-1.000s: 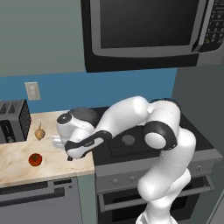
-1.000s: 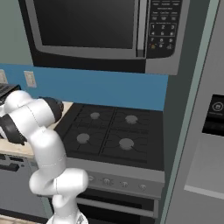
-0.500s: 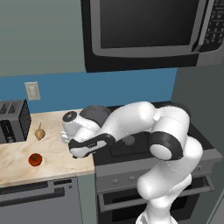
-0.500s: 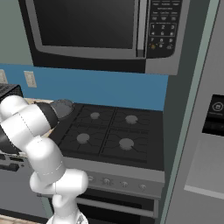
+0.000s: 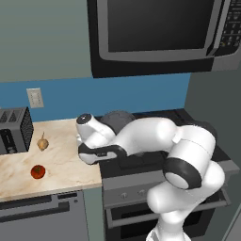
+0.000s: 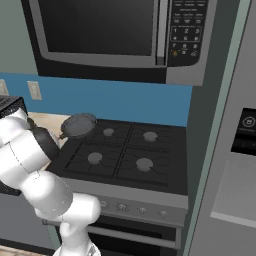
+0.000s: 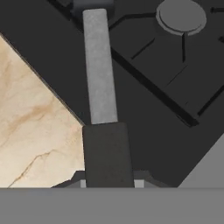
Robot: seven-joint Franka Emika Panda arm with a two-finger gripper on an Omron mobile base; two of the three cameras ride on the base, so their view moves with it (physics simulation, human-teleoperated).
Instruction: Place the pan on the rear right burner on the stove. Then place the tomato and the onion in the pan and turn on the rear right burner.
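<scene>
My gripper (image 7: 108, 179) is shut on the black end of the pan's long handle (image 7: 99, 70). The pan (image 5: 117, 120) is a small dark grey round pan, held a little above the stove's left rear edge, and its bowl (image 6: 79, 125) looks slightly tilted. The rear right burner (image 6: 150, 136) lies bare to the pan's right on the black stove (image 6: 125, 172). On the counter to the left rest the red tomato (image 5: 37, 172) and, behind it, the tan onion (image 5: 43, 143).
A toaster (image 5: 14, 129) stands at the counter's back left, and an outlet (image 5: 34, 97) is on the blue wall. A microwave (image 6: 115, 37) hangs low over the stove. A grey fridge (image 6: 235, 150) walls off the right side. Another burner cap (image 7: 181, 15) lies under the grate ahead of the hand.
The arm has swung right and carried the pan from over the counter to the stove's left rear edge. Tomato and onion have stayed put.
</scene>
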